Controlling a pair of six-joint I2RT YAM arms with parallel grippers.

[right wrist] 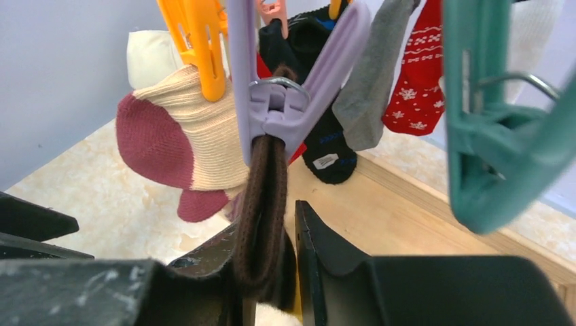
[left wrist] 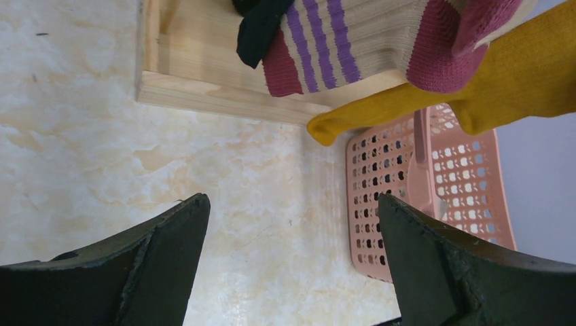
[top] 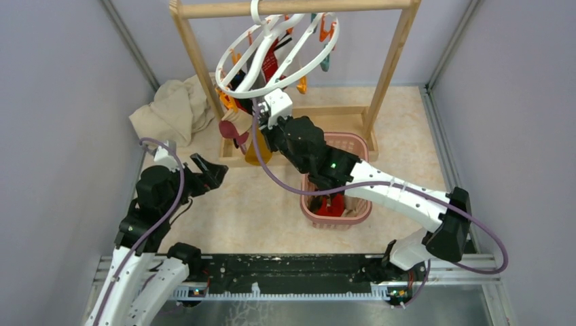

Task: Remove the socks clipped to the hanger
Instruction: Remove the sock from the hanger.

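The white ring hanger (top: 272,58) hangs from the wooden rack's top bar, tilted. Several socks dangle from its clips. A brown sock (right wrist: 261,204) hangs from a purple clip (right wrist: 272,109), and my right gripper (right wrist: 289,224) is closing on it just below that clip. Around it hang a cream and maroon sock (right wrist: 183,136), a grey sock (right wrist: 370,88), a red snowflake sock (right wrist: 418,88) and a black sock (right wrist: 326,149). My left gripper (top: 207,170) stands open and empty well above the table, left of the rack; a mustard sock (left wrist: 516,75) and a purple-striped sock (left wrist: 339,41) hang ahead of it.
The wooden rack (top: 299,7) stands at the back with its base frame (left wrist: 204,81) on the table. A pink lattice basket (top: 353,146) under my right arm holds a red sock (top: 333,206). A beige cloth (top: 173,109) lies at the back left. A teal clip (right wrist: 489,136) hangs close on the right.
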